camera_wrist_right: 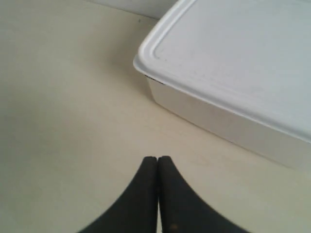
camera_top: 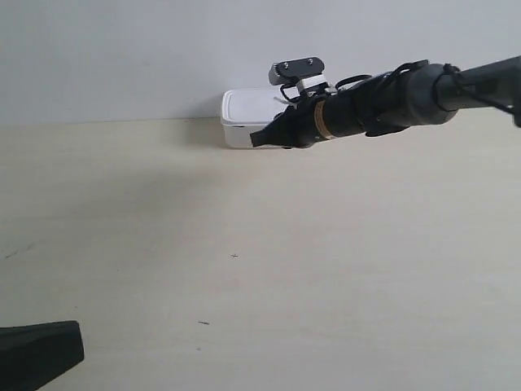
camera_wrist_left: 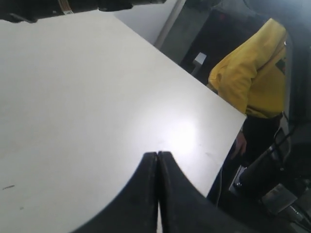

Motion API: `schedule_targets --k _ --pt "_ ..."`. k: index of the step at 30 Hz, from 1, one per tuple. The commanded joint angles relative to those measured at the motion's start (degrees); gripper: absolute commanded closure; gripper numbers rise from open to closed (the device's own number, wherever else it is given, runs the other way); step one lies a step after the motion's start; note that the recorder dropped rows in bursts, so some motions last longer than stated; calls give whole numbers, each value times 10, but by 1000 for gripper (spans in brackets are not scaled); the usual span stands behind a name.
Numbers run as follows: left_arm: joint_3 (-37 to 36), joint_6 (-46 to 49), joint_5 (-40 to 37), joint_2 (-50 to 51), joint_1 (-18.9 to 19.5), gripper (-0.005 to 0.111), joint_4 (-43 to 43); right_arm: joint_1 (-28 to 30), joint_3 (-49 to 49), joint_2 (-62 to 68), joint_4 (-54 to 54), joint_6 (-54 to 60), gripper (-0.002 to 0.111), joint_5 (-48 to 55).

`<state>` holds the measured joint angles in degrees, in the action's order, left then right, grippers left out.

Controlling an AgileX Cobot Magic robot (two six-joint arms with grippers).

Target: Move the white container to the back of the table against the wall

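White container [camera_top: 247, 114] sits at the back of the table [camera_top: 244, 244], close under the wall [camera_top: 122, 49]; actual contact with the wall can't be made out. Right gripper [camera_top: 262, 138] pinched closed, empty, tip just beside the container's front side; left gripper [camera_wrist_left: 158, 155] closed, empty, well apart. Likely the last of the push; next calls for a short straight nudge, or backing off without dragging it.

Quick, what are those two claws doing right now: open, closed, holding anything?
Left gripper: closed, holding nothing.
Right gripper: closed, empty, close to the white container but not gripping it.
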<state>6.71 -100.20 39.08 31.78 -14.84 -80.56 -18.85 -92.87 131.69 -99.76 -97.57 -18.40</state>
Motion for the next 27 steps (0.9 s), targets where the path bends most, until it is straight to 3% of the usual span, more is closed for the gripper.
schedule_targets --k 1,11,14,19,27 --pt "-2 -41 -9 -67 -1 107 -7 3 86 -92 -2 6 108 31" --pt "-2 -216 -20 -257 -1 107 -122 3 283 -278 39 19 108 67" --pt "-2 -215 -20 -317 -1 107 -136 2 334 -340 72 40 108 66" --pt "-2 -215 -38 -318 -1 107 -133 2 421 -454 135 94 108 57" --pt "-2 -215 -182 -318 -1 107 -131 2 548 -725 210 123 108 5"
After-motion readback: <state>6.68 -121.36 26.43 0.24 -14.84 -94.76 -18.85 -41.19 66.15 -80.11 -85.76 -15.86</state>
